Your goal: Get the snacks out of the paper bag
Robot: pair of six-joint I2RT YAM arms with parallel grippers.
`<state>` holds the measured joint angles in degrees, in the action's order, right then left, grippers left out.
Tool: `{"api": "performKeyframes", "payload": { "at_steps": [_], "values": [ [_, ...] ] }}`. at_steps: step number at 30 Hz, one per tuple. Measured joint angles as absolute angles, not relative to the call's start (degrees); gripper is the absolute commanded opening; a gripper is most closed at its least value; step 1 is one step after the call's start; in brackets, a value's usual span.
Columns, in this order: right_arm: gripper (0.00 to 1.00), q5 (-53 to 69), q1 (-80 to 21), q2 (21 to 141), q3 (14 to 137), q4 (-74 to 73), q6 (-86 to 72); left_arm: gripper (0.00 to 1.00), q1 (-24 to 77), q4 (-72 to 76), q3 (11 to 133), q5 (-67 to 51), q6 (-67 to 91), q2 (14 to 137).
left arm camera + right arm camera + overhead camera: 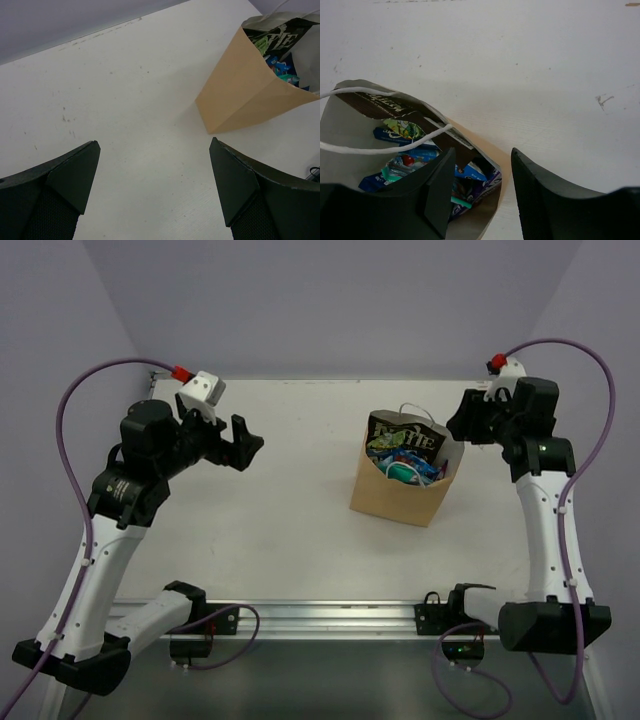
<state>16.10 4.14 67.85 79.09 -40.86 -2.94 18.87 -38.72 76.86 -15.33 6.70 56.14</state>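
Fingers half open, the right gripper (480, 165) hangs at 2 o'clock of the paper bag (395, 502); we should pinch snacks (405, 462), not paper. Left gripper (154, 145) wide.

White table (300, 540) between plain lavender walls (330, 300)

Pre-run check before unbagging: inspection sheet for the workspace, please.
Surface: white table, faint scuffs.
Job's things: paper bag upright, open, right of centre; snacks inside it, dark brown packet poking out, blue packets beside it.
Clutter: nothing seen.
Grippers: left gripper open, empty, over bare table; right gripper half open, empty, at the bag's rim.
Cables: purple cables loop off both arms, away from the bag.
Surroundings: lavender walls.
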Motion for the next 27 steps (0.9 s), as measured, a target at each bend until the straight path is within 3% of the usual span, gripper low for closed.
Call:
{"api": "performKeyframes", "payload": {
  "at_steps": [12,27],
  "values": [
    [0.42,16.3,4.1,72.8,77.1,-39.4,-1.8,1.00,18.9,-38.7,76.6,-15.9,6.7,56.7],
    [0.46,23.2,0.2,78.8,78.9,-39.4,5.1,1.00,18.9,-38.7,76.1,-15.9,6.7,56.7]
  ]
}}
